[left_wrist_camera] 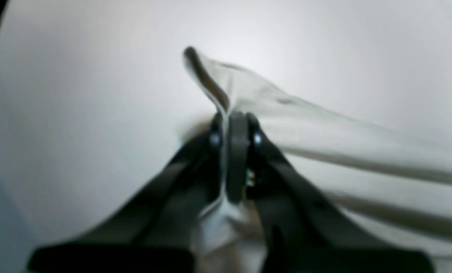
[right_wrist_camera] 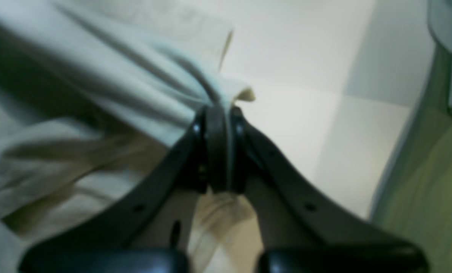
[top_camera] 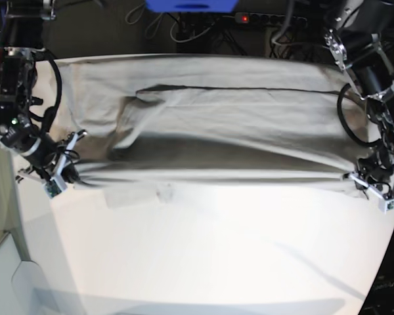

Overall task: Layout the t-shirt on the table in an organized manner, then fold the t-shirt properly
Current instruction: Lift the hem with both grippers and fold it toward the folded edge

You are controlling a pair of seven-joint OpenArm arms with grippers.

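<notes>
Bare white surface (top_camera: 203, 262) fills the near half of the base view, from about 4 o'clock round to 8 o'clock, with nothing lying on it. Beyond it the t-shirt (top_camera: 210, 125) is stretched wide across the far half, from 9 o'clock to 3 o'clock, its front edge pulled into a taut, nearly straight line between the two arms.

At the 9 o'clock end of that edge, the right gripper (top_camera: 64, 172) is clenched on the cloth. Its wrist view shows the dark jaws pressed together with a thin band of fabric pinched between them (right_wrist_camera: 221, 113); the rest of the shirt (right_wrist_camera: 78, 94) spreads away toward 10 o'clock in long folds, and a small tuft pokes out past the tips toward 1 o'clock.

At the 3 o'clock end, the left gripper (top_camera: 371, 182) likewise grasps the t-shirt. In its wrist view the jaws are closed on a seam of cloth (left_wrist_camera: 233, 117), a raised flap of fabric (left_wrist_camera: 211, 79) stands up beyond the tips toward 11 o'clock, and the body of the garment runs off toward 4 o'clock in ridged pleats.

Between the two grips the shirt's middle sags in soft creases, with a darker fold line running across its far part.
</notes>
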